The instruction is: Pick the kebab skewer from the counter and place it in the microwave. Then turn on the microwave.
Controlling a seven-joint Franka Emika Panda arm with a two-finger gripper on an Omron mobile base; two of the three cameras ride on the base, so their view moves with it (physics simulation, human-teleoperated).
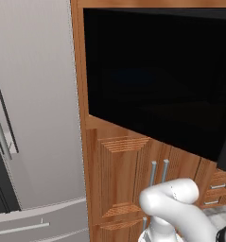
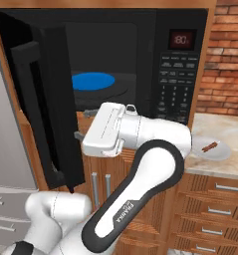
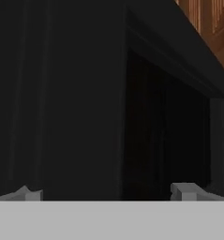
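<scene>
The microwave [image 2: 180, 74] stands with its door [image 2: 46, 104] swung out to the left, and the blue round plate [image 2: 93, 81] lies inside. In the left base view the door's dark glass face [image 1: 157, 75] takes up much of the upper right of the picture. The kebab skewer [image 2: 210, 146] lies on a small grey plate [image 2: 221, 152] on the counter [image 2: 230, 132], to the right of the microwave and far from the hand. My gripper [image 2: 77, 135] reaches left to the door's lower free edge. Its fingertips [image 3: 183, 191] stand wide apart, open and holding nothing, with the door's dark edge [image 3: 85, 103] close ahead.
A grey fridge [image 1: 34, 118] stands left of the wooden cabinet column [image 1: 124, 175]. Wooden drawers with metal handles [image 2: 210, 211] sit under the counter. A brick wall [image 2: 225, 60] rises behind the counter on the right. My own arm [image 2: 150, 169] crosses in front of the cabinet below the microwave.
</scene>
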